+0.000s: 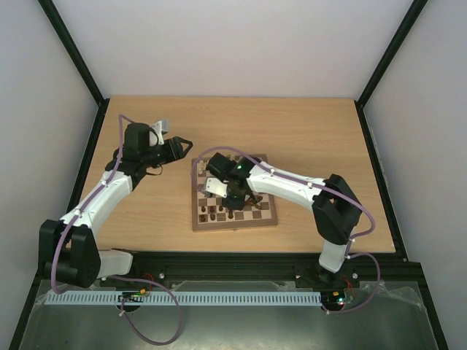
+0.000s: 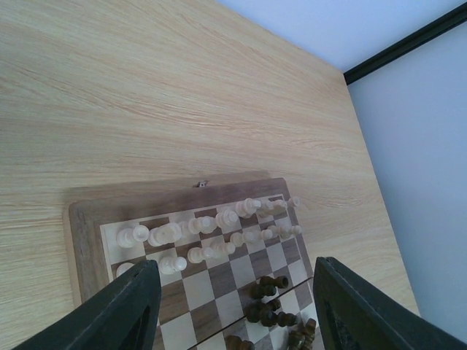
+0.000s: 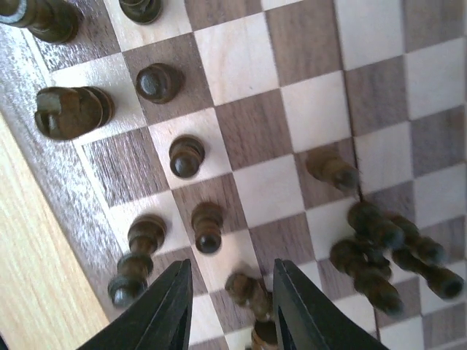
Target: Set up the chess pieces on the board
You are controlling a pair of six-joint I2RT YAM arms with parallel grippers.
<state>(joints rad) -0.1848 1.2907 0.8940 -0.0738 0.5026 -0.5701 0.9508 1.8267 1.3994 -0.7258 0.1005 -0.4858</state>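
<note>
Right pincer (image 3: 232,268) hangs low over the board (image 3: 306,109), partly parted, with one dark piece (image 3: 248,290) between its fingers but seemingly not gripped. Other dark pieces (image 3: 186,155) stand nearby. Left pincer (image 2: 235,264) hangs wide and empty above the bench (image 2: 146,109), facing the cream pieces (image 2: 208,226).

A pale wooden table (image 1: 314,131) sits between plain white walls (image 1: 233,44), with black frame bars (image 1: 73,51) at the corners. Soft, even light. A grey metal sheet (image 1: 233,328) lies along the near edge.
</note>
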